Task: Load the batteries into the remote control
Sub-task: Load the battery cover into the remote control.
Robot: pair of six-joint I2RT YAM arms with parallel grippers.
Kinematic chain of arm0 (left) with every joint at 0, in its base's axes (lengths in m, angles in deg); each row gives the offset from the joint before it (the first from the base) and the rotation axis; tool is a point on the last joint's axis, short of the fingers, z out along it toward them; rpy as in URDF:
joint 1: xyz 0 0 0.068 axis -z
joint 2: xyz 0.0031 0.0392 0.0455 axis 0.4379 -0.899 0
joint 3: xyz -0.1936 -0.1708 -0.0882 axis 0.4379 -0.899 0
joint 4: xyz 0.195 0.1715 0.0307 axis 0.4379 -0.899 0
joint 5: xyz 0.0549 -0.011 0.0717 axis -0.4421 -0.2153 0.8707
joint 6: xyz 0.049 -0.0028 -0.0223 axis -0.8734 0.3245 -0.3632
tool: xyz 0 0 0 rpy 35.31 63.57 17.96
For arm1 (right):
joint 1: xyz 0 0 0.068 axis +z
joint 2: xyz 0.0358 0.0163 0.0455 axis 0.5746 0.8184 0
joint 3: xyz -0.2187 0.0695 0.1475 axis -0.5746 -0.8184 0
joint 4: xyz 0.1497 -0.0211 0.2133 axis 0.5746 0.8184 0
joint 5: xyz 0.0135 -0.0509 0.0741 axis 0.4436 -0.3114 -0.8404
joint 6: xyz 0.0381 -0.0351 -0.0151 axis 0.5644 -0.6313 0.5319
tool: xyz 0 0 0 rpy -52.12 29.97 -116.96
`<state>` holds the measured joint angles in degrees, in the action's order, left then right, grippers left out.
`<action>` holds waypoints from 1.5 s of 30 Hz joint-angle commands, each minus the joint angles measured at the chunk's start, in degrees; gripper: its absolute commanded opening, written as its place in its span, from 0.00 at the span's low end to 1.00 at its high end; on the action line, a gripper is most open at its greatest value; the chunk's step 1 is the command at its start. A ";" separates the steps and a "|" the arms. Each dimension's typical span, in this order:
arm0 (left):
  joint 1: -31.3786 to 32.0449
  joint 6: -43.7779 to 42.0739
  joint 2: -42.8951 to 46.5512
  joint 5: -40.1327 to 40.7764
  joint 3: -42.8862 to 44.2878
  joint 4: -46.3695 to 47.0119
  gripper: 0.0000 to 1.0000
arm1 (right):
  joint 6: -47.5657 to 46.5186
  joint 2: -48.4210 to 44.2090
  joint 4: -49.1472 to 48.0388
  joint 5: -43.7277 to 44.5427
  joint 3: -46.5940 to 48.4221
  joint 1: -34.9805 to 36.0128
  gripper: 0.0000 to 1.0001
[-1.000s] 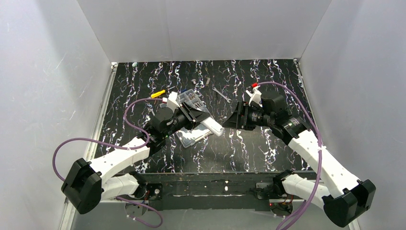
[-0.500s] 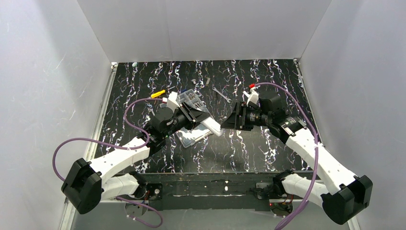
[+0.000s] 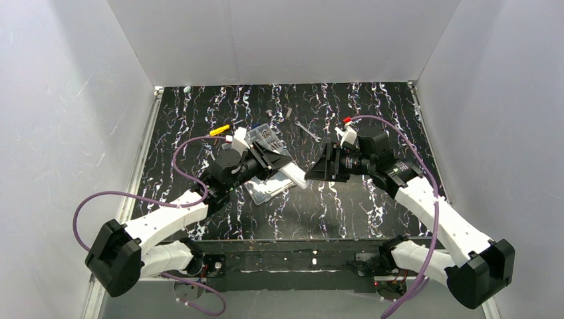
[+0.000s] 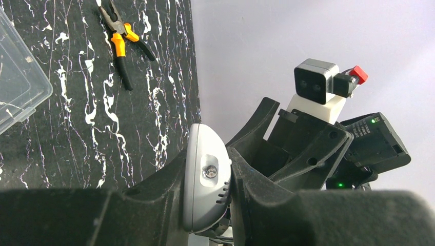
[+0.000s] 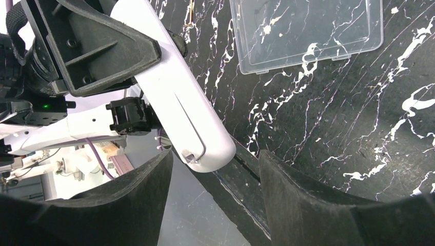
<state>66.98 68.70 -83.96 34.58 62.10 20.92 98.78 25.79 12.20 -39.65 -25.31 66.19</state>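
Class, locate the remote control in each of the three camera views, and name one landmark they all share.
Top external: remote control mid-picture, held by the left end effector.
Left wrist: lower centre, end-on, clamped on both sides.
Right wrist: upper left running to centre.
Shared landmark: the black marbled table.

Left arm (image 3: 166, 219) reaches up and right from its base at the near edge, wrist pointing toward centre. Left gripper (image 3: 282, 166): jaws clamped tight on the remote control (image 3: 297, 177), which sticks out toward the other arm. Right arm (image 3: 435, 209) stretches up and left, wrist turned to face the left one. Right gripper (image 3: 318, 170): jaws spread wide, one either side of the remote's free end. Probably no contact, hard to tell. Grippers nearly nose to nose.
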 commanded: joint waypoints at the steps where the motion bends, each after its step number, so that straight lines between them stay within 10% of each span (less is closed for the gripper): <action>1: 0.20 -0.12 0.84 0.19 1.62 4.57 0.00 | 0.50 0.59 -2.72 -1.67 -0.47 -0.26 0.70; 18: 0.14 0.62 0.91 0.58 1.41 6.06 0.00 | 2.40 3.96 -6.83 -1.13 -0.52 -0.26 0.63; 37: 0.20 0.66 0.56 1.00 1.40 6.91 0.00 | 2.79 5.04 -8.44 -2.33 -0.51 -0.26 0.28; 45: 0.14 0.58 0.68 0.71 1.63 6.17 0.00 | 1.47 2.90 -6.70 0.49 1.58 -0.34 0.57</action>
<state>66.94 68.77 -84.57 36.28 62.10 21.93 101.32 30.25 5.60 -40.85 -25.35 65.88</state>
